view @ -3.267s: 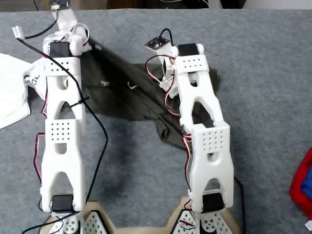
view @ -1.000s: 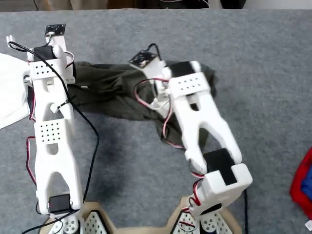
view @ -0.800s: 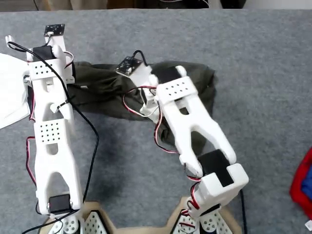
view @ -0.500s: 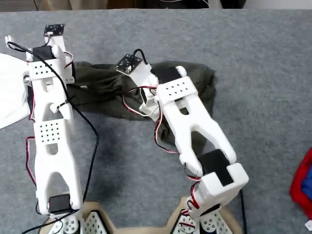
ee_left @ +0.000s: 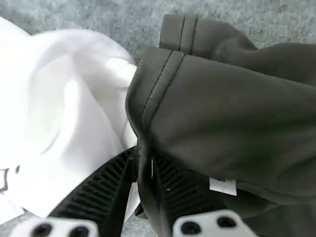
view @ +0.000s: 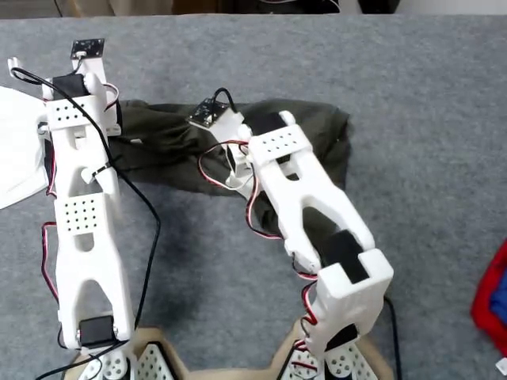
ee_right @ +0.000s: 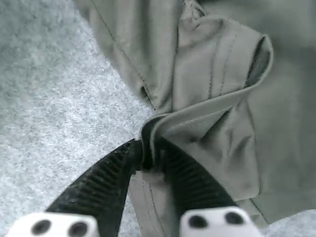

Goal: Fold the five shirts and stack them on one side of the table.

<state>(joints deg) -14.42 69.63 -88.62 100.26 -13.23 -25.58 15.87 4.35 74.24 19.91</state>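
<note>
High view: the green shirt (view: 317, 131) lies bunched across the upper middle of the frame. One arm is at its left end and the other is over its middle. My read is that we're mid-fold on this one, with no tidy rectangle yet. A white shirt (view: 20, 150) sits at the left edge, touching the green one's end. Something red and blue (view: 493, 297) pokes in at the lower right edge, well apart on the grey table (view: 420, 95).

Left wrist view: the left gripper (ee_left: 145, 160) is clamped narrow on a stitched hem of the green shirt. White cloth lies right beside the fingers, so that's the hazard. Pull carelessly and the white shirt could drag along.

Right wrist view: the right gripper (ee_right: 148, 148) is still closing on a doubled-over edge of the green shirt, close above the table. Next, I'd say, both grips need to draw the cloth taut, lay the fold flat and only then let go. The rumples near the pinch could get trapped under the fold.
</note>
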